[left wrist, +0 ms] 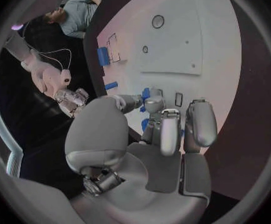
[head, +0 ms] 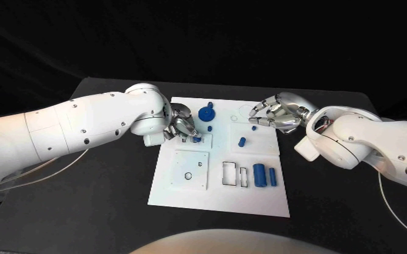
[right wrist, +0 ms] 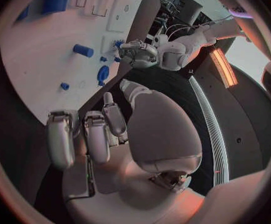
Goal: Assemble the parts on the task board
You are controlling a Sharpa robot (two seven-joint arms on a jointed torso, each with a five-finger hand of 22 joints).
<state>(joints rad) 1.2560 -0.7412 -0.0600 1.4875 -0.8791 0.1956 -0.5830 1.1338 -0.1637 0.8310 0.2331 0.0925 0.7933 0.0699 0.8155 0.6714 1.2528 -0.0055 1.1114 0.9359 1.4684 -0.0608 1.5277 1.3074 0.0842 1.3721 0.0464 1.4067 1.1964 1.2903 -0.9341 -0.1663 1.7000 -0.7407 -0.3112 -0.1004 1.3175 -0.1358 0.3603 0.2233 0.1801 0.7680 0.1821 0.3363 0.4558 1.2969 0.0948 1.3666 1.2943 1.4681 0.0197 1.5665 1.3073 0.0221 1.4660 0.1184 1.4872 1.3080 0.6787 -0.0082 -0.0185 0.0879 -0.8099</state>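
My task board (head: 254, 198) is plain white on the black table (head: 102, 207). The parts on it are blue: a round knob (head: 207, 113), some small pegs (head: 242, 141) and three cylinders (head: 264, 176). My left hand (head: 180, 126) and right hand (head: 274, 113) are silver, on white arms.
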